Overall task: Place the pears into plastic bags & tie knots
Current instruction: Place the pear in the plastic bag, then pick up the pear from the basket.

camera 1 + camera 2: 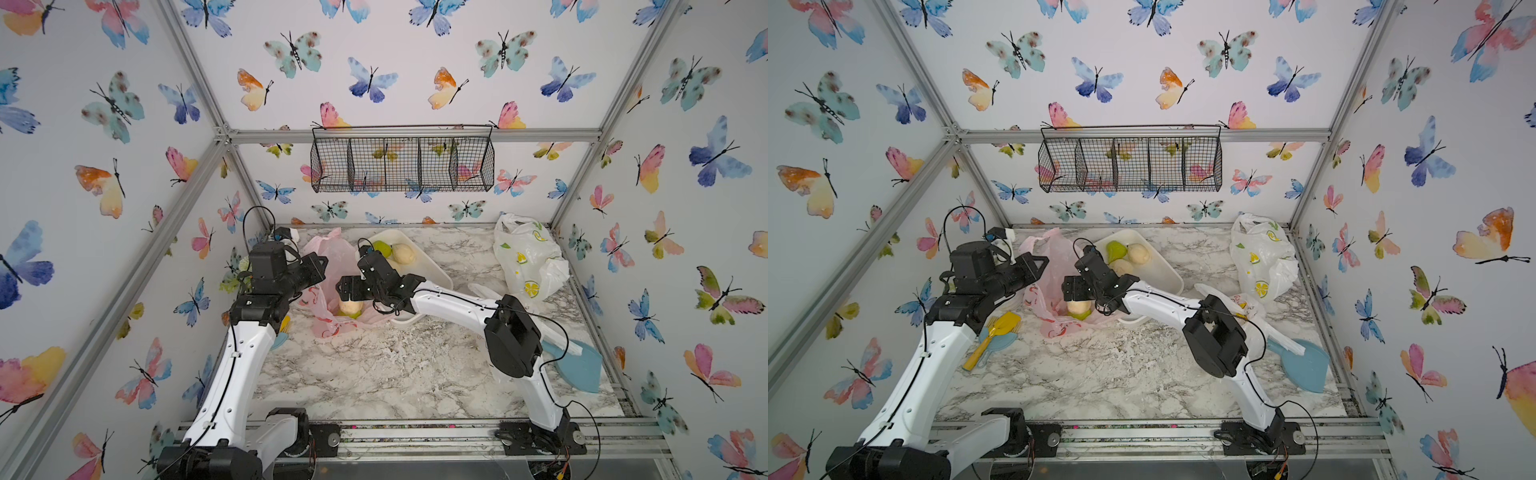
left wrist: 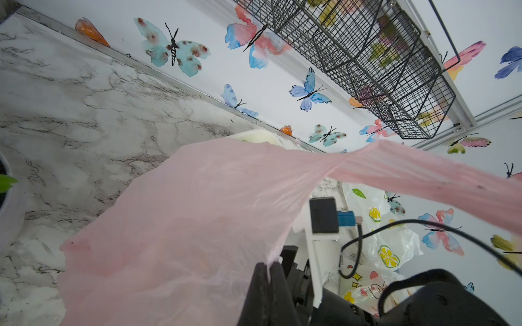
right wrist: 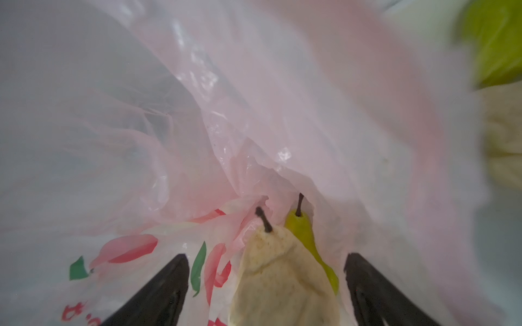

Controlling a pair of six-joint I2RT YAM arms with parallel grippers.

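Nearest to the robot, well in front of the white rectangular plastic tray (image 1: pixel 430 268) and to its right, a flat blue plastic scoop (image 1: pixel 577 365) lies on the grey-veined marble table (image 1: pixel 374 374). In front of the tray and to its left lies a yellow plastic toy tool (image 1: pixel 998 334).

Just beside the tray, at its left front corner, stands the thin pink plastic bag with red apple prints (image 1: pixel 332 253), with its mouth open upward. The left gripper (image 2: pixel 268 271) has its fingers pressed together on the rim of this bag, on the side away from the tray. The right gripper (image 3: pixel 267 256) hangs in the mouth of the bag. Its 2 black fingers (image 3: pixel 158 288) are spread wide, 1 on each side of a pale cream pear (image 3: pixel 282 282), and neither presses on it. A bright green pear (image 3: pixel 302 231) lies against the cream one at the bottom of the bag.

Right of the tray, a white plastic bag with red doodles (image 2: pixel 364 285) lies low on the table.

At the far end of the tray lie a second green pear (image 1: pixel 1116 250) and 2 cream pears (image 1: pixel 1138 253).

Further right of the tray, near the back corner, the white plastic bag with yellow lemon prints (image 1: pixel 528 257) stands bulging. I cannot tell if its handles are knotted.

Farthest, above and behind the tray, a black wire basket (image 1: pixel 403 164) hangs on the butterfly wall.
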